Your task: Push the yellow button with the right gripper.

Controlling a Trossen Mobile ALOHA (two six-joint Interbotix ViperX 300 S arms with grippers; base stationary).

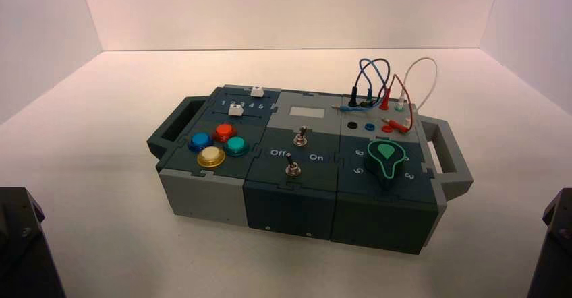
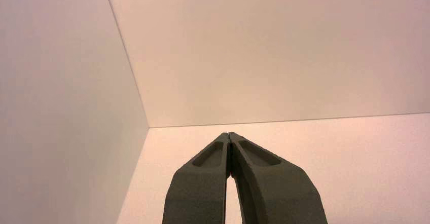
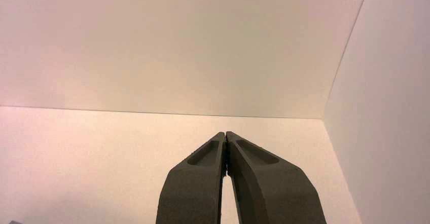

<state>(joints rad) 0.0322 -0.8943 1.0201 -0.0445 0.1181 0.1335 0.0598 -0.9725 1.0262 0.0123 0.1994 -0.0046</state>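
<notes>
With its fingertips pressed together, the right gripper (image 3: 224, 133) sat well apart from the yellow button (image 1: 211, 156), which touched the blue button (image 1: 200, 140) and probably invited a mis-press.

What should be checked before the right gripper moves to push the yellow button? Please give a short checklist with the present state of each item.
1. Yellow button visible, nothing covering it: ok.
2. Right gripper shut, tips together for pushing: ok.
3. Right gripper near the button: not ok; its wrist view shows only floor and walls.
4. Left gripper away from the box, shut: ok.
5. Neighbours told apart: blue button, orange-red button, teal button: ok.
</notes>
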